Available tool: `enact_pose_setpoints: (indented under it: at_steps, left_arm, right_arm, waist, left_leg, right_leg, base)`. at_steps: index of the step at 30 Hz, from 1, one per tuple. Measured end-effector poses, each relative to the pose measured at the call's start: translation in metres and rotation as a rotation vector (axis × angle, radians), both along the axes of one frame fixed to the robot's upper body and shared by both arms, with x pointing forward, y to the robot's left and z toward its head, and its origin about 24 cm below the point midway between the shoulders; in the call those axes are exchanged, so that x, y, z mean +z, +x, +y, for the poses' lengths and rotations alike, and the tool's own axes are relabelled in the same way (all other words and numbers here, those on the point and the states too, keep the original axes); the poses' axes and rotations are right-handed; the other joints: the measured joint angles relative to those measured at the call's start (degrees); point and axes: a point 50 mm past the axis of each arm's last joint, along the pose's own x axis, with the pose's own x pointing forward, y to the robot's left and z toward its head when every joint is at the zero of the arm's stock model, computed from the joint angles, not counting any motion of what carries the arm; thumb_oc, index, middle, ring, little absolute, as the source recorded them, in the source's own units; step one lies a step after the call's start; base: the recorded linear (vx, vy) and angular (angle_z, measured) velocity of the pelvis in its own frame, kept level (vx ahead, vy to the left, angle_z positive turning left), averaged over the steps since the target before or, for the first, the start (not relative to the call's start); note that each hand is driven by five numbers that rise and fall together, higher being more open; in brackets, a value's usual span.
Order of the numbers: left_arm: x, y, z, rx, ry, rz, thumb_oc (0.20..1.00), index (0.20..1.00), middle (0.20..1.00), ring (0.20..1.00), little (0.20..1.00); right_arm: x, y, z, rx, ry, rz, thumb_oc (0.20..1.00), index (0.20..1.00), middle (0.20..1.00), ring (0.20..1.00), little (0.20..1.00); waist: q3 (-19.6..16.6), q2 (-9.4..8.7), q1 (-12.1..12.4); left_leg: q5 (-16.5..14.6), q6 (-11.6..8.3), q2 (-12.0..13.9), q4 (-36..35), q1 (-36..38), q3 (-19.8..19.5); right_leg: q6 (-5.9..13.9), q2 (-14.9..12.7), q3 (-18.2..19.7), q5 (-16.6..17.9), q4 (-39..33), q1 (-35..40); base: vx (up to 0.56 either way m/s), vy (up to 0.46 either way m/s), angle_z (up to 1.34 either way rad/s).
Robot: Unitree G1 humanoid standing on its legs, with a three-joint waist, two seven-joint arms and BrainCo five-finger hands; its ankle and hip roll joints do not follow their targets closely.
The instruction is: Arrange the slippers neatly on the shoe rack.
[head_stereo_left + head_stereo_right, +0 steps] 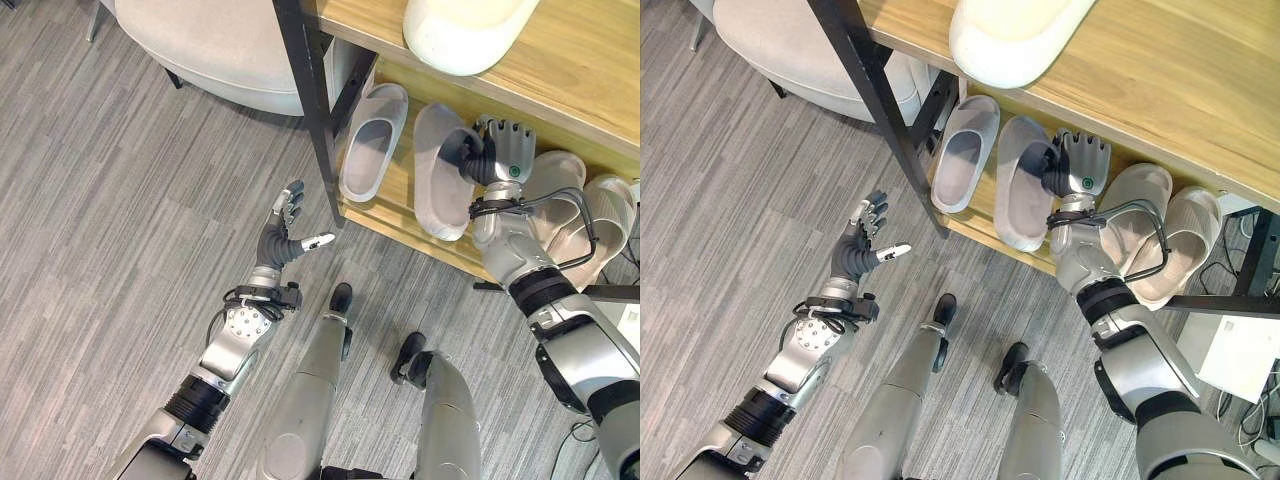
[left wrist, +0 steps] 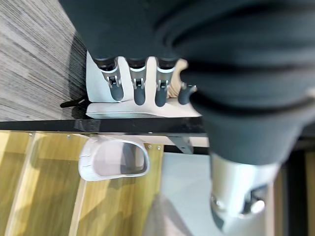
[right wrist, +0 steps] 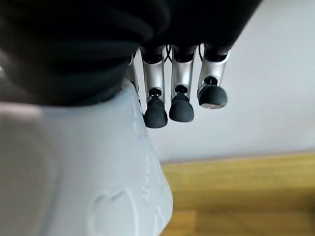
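On the wooden shoe rack's lower shelf lie two pale grey slippers: one by the black post, the other beside it, toes pointing in. My right hand sits at that second slipper's right edge, nearly closed, fingers reaching into the shelf. In the right wrist view its curled fingers pass beside the slipper's white side. A beige pair lies further right. My left hand hovers open over the floor near the post, holding nothing.
A white slipper hangs over the top shelf's edge. The rack's black post stands between my left hand and the slippers. A round pale stool sits at the back left on grey wood-look floor.
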Motion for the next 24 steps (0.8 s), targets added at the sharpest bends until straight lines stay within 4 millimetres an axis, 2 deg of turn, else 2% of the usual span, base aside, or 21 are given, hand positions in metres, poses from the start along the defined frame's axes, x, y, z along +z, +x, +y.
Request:
enact_pose_setpoints:
  at_steps: [2, 7, 8, 9, 12, 13, 19, 24]
  left_arm:
    - [0.0, 0.0, 0.001, 0.004, 0.001, 0.001, 1.0, 1.0, 1.0, 1.0, 1.0]
    - [-0.013, -0.006, 0.007, 0.021, 0.01, 0.043, 1.0, 1.0, 1.0, 1.0, 1.0]
    - [-0.015, -0.008, 0.007, 0.023, 0.011, 0.05, 1.0, 1.0, 1.0, 1.0, 1.0]
    - [-0.016, -0.008, 0.007, 0.023, 0.013, 0.054, 1.0, 1.0, 1.0, 1.0, 1.0]
    - [-0.019, -0.01, 0.003, 0.004, 0.02, 0.064, 1.0, 1.0, 1.0, 1.0, 1.0]
    - [-0.019, -0.01, 0.0, -0.007, 0.023, 0.065, 1.0, 1.0, 1.0, 1.0, 1.0]
    - [-0.005, -0.003, -0.006, -0.025, 0.02, 0.015, 1.0, 1.0, 1.0, 1.0, 1.0]
    - [-0.004, -0.003, -0.008, -0.011, 0.002, 0.014, 1.0, 1.0, 1.0, 1.0, 1.0]
  right_arm:
    - [-0.006, 0.003, -0.005, -0.03, 0.022, 0.035, 0.2, 0.2, 0.2, 0.2, 0.2]
    - [-0.008, 0.004, -0.013, -0.083, 0.022, 0.045, 0.2, 0.2, 0.2, 0.2, 0.2]
    - [-0.009, 0.004, -0.016, -0.098, 0.02, 0.051, 0.68, 0.68, 0.68, 0.68, 0.68]
    - [-0.011, 0.004, -0.02, -0.121, 0.014, 0.061, 1.0, 1.0, 1.0, 1.0, 1.0]
    - [-0.016, 0.005, -0.032, -0.203, 0.016, 0.098, 1.0, 1.0, 1.0, 1.0, 1.0]
    - [-0.016, 0.005, -0.034, -0.212, 0.015, 0.102, 1.0, 1.0, 1.0, 1.0, 1.0]
    - [-0.01, 0.008, -0.034, -0.239, -0.023, 0.108, 1.0, 1.0, 1.0, 1.0, 1.0]
    - [-0.027, 0.011, -0.016, -0.197, 0.226, 0.148, 1.0, 1.0, 1.0, 1.0, 1.0]
  waist:
    - [0.0, 0.03, 0.2]
    - [-0.3, 0.03, 0.4]
    - [-0.4, 0.06, 0.6]
    - [-0.5, 0.04, 0.9]
    - [-2.3, 0.06, 1.6]
    - [-2.3, 0.05, 1.6]
    - [-2.3, 0.05, 1.5]
    - [-2.3, 0.06, 1.1]
  left_leg:
    - [-0.5, -0.55, -0.2, 0.0, 0.0, -0.1]
    - [-0.7, -0.2, -1.0, -0.5, -0.1, -0.5]
    - [-0.7, -0.2, -1.1, -0.7, -0.1, -0.5]
    - [-0.7, -0.2, -1.3, -0.8, -0.3, -0.6]
    - [-0.4, -0.3, -1.9, -0.9, -2.0, -1.0]
    - [0.0, -0.69, -2.0, -0.9, -2.0, -1.0]
    - [0.5, -0.02, -1.7, -1.0, -1.8, -1.3]
    - [0.6, -0.11, -1.0, -1.9, -0.6, -1.1]
  right_leg:
    - [-0.19, -0.1, 0.0, -0.3, 0.0, 0.1]
    - [0.38, -0.9, -0.2, -0.6, 0.1, -0.1]
    - [0.37, -1.1, -0.2, -0.6, 0.0, -0.2]
    - [0.41, -1.2, -0.2, -0.6, 0.0, -0.3]
    - [0.73, -1.3, -0.5, -0.8, 0.0, -1.8]
    - [0.81, -1.4, -0.6, -0.8, 0.0, -1.7]
    - [1.35, -1.2, -1.5, -0.5, -1.0, -1.1]
    - [1.11, -0.8, -1.1, -0.4, -1.5, -0.4]
  base:
    - [0.01, 0.004, 0.04]
    - [0.01, 0.004, 0.07]
    - [0.01, 0.005, 0.09]
    - [0.01, 0.007, 0.06]
    - [0.0, 0.004, 0.09]
    - [0.0, -0.001, 0.08]
    - [0.0, 0.001, 0.03]
    - [-0.01, 0.02, -0.06]
